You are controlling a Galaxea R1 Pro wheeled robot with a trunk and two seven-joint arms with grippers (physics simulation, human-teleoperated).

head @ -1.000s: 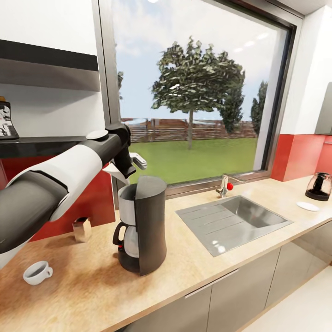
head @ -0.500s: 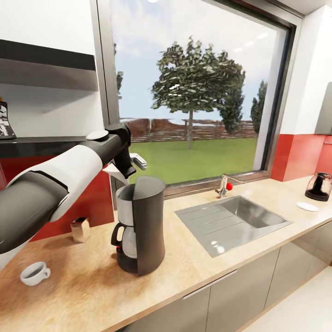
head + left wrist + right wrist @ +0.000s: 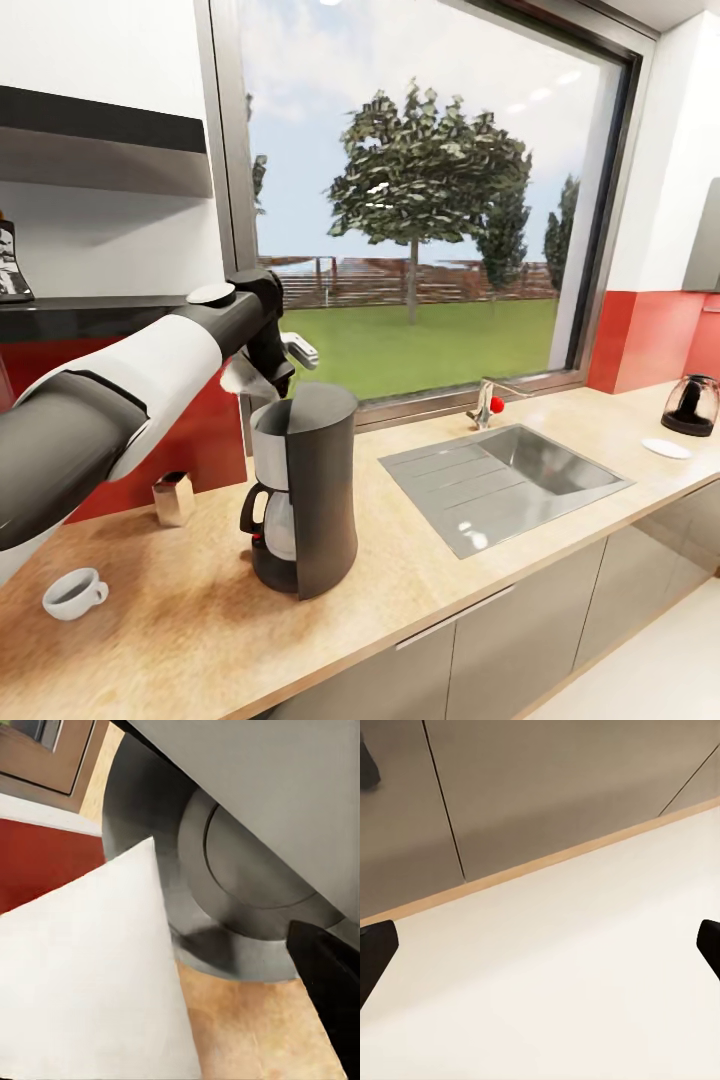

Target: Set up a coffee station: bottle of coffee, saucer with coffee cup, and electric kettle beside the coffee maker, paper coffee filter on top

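Observation:
The black and silver coffee maker (image 3: 300, 490) stands on the kitchen countertop (image 3: 420, 590). Just above its top rim my left gripper (image 3: 262, 368) is opening to let go of the white paper coffee filter (image 3: 238, 379). In the left wrist view the paper coffee filter (image 3: 90, 975) hangs beside the machine's round top (image 3: 225, 885), with one black finger (image 3: 330, 997) showing. The coffee cup (image 3: 72, 593) sits on the counter at the left. On the black kitchen shelf (image 3: 100, 305) the bottle of coffee (image 3: 10, 262) stands at the picture's edge. The electric kettle (image 3: 692, 405) and saucer (image 3: 667, 447) are far right. My right gripper (image 3: 540, 945) is open over the floor.
A steel sink (image 3: 505, 480) with a faucet (image 3: 487, 403) lies right of the coffee maker. A small wooden block (image 3: 173, 498) stands by the red backsplash. A large window runs behind the counter. Grey cabinet fronts (image 3: 547, 787) show in the right wrist view.
My left gripper has begun to open and let go of the filter, which now sits lower behind the coffee maker's top rim. The head view shifted a little.

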